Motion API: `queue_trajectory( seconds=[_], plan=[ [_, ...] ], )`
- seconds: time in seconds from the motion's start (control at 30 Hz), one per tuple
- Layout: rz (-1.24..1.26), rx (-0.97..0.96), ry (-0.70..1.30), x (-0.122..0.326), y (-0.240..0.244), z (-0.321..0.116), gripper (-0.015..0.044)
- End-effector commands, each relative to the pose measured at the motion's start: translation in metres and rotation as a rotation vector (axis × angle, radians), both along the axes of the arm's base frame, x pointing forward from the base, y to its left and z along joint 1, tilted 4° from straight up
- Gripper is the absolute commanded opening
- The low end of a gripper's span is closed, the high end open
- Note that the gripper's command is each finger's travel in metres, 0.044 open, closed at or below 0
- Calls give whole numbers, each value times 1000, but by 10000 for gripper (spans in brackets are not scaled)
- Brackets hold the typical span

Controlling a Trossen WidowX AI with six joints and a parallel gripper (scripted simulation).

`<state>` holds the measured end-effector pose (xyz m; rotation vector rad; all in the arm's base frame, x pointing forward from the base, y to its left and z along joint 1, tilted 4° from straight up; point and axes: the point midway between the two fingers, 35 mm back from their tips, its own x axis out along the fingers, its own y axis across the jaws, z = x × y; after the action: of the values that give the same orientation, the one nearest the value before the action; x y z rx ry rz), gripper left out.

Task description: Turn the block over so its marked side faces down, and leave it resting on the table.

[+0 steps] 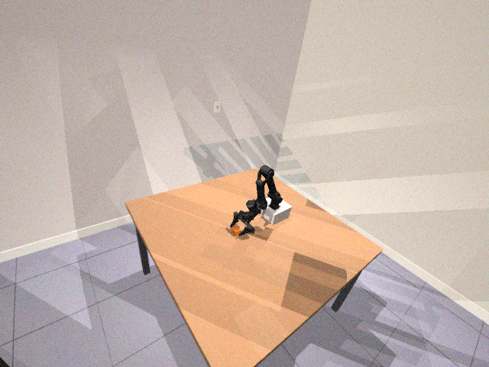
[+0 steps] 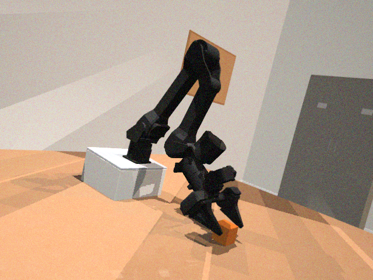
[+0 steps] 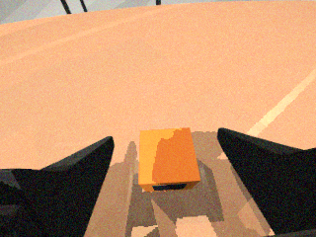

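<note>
The orange block (image 1: 236, 231) (image 2: 226, 233) (image 3: 168, 157) rests on the wooden table (image 1: 221, 284) (image 2: 75, 235) (image 3: 158, 64). In the wrist view a dark marked patch shows low on the side of the block that faces the camera, near the table. My gripper (image 1: 241, 225) (image 2: 230, 229) (image 3: 165, 136) is open wide. Its two black fingers stand on either side of the block with a clear gap on each side. The fingertips are low, close to the table.
The arm's white base box (image 1: 276, 213) (image 2: 120, 177) stands on the table behind the gripper. The table's edges (image 1: 157, 272) lie far from the block. A grey door (image 2: 328, 144) and a brown wall panel (image 2: 225, 75) are in the background.
</note>
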<state>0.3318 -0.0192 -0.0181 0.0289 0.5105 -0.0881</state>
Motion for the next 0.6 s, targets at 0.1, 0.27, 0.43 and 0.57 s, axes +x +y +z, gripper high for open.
queue_trajectory(
  seconds=[0.1,0.27,0.43,0.57],
  plan=[
    [1,16,200,3,0,25,440],
    [1,27,280,-9,1,59,440],
    [0,34,375,-28,2,64,440],
    [0,34,382,-30,2,64,440]
  ],
)
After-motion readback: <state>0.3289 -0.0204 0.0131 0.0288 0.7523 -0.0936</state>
